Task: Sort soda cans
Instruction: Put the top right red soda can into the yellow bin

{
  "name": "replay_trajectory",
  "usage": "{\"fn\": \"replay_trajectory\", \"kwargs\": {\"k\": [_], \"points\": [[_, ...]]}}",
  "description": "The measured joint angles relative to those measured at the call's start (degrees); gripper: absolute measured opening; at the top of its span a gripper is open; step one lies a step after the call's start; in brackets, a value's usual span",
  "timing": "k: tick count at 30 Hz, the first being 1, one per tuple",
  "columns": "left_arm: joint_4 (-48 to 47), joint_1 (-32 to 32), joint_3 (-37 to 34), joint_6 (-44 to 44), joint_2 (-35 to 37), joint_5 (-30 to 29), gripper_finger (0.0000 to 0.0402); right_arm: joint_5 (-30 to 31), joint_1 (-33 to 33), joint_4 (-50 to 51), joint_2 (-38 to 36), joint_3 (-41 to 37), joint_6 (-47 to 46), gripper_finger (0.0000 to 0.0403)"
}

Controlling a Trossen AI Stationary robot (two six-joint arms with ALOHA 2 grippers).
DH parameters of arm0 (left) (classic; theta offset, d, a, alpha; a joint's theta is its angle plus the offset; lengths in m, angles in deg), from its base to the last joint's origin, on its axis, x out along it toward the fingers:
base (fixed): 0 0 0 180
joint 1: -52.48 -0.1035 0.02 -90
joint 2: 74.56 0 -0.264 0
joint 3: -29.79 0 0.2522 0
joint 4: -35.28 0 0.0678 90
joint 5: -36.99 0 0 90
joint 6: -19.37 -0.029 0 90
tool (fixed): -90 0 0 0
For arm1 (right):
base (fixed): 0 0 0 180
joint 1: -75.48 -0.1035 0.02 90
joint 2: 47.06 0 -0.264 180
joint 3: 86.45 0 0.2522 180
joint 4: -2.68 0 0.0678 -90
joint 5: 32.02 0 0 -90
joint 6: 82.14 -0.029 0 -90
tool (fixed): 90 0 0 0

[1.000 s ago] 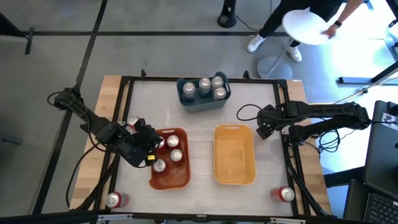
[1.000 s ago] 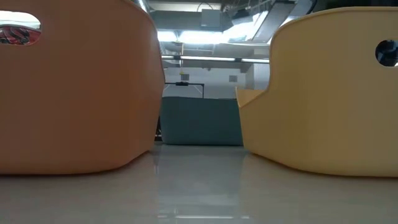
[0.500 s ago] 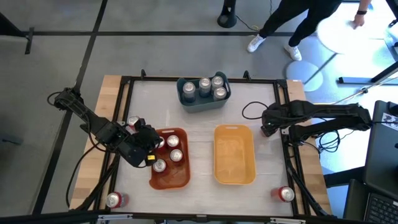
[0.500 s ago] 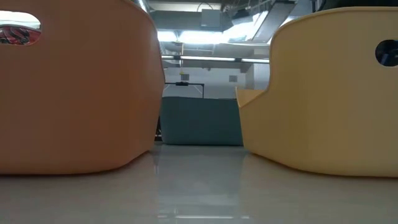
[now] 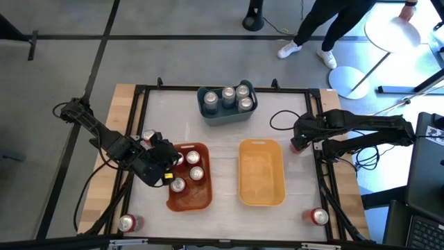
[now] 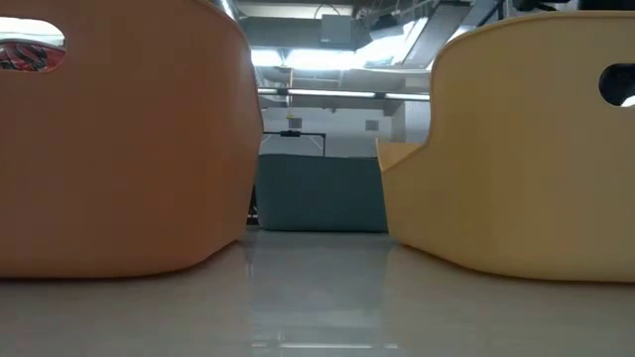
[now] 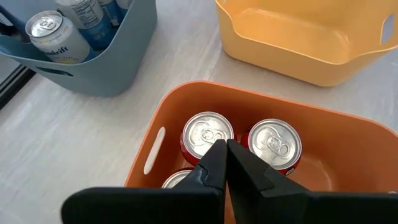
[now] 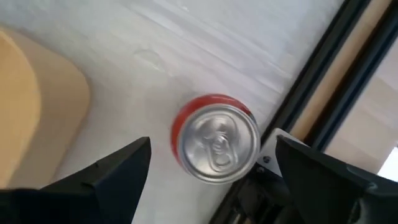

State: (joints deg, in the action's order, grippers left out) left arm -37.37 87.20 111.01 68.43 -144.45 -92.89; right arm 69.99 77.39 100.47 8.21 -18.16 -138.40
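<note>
Right hand point(image 8: 211, 180) spread wide above an upright red soda can point(image 8: 217, 144), silver top, tab facing up.

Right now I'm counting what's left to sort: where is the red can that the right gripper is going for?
In the right wrist view the red can stands upright between the open right gripper's fingers, at the table's right edge by the black frame rail, beyond the yellow bin.

Below my right gripper point(image 8: 208, 171), a red can point(image 8: 216, 142) with glossy metal top; smooth plastic yellow bin point(image 7: 348, 134); pale, sheeny table point(image 6: 317, 307).
</note>
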Motion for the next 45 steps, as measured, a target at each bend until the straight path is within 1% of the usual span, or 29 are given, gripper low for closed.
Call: {"fn": "replay_trajectory", "kwargs": {"k": [5, 11, 14, 18, 23, 27, 34, 37, 40, 41, 45], "points": [[0.0, 0.0, 0.0, 0.0, 0.0, 0.0, 0.0001, -0.4, 0.0, -2.0, 0.0, -0.8, 0.2, 0.0344], [0.0, 0.0, 0.0, -0.1, 0.0, 0.0, 0.0001, -0.5, 0.0, -3.5, 0.0, -5.6, -1.1, 0.0344], [0.0, 0.0, 0.0, -0.2, 0.0, 0.0, 0.0001, -0.1, 0.0, -6.2, 0.2, -7.7, -1.3, 0.0344], [0.4, 0.0, 0.0, -0.2, 0.0, -0.4, 0.0001, -0.8, 0.0, -10.6, 0.6, -7.9, -0.5, 0.0344], [1.6, 0.0, 0.0, -0.5, 0.0, -0.4, 0.0001, -2.4, 0.0, -9.0, 2.1, -7.9, -0.4, 0.0344], [1.6, 0.0, 0.0, -0.6, 0.0, -0.4, 0.0001, -3.7, 0.0, -10.6, 3.4, -9.4, -0.2, 0.0344], [1.7, 0.0, 0.0, -1.3, 0.0, -0.4, 0.0001, -4.0, 0.0, -11.7, 6.8, -9.3, 1.3, 0.0343], [1.7, 0.0, 0.0, -1.4, 0.0, -0.4, 0.0001, -3.8, 0.0, -12.0, 7.5, -9.1, 2.6, 0.0324], [1.7, 0.0, 0.0, -1.3, 0.0, -0.4, 0.0001, -3.3, 0.0, -12.0, 7.5, -9.1, 3.2, 0.0285], [1.7, 0.0, 0.0, -1.3, 0.0, -0.4, 0.0001, -3.1, 0.0, -12.0, 7.3, -9.1, 3.7, 0.0279], [1.9, 0.0, 0.0, -1.3, 0.0, -0.4, 0.0001, -2.1, 0.0, -10.4, 7.0, -7.4, 4.0, 0.0279]]}}
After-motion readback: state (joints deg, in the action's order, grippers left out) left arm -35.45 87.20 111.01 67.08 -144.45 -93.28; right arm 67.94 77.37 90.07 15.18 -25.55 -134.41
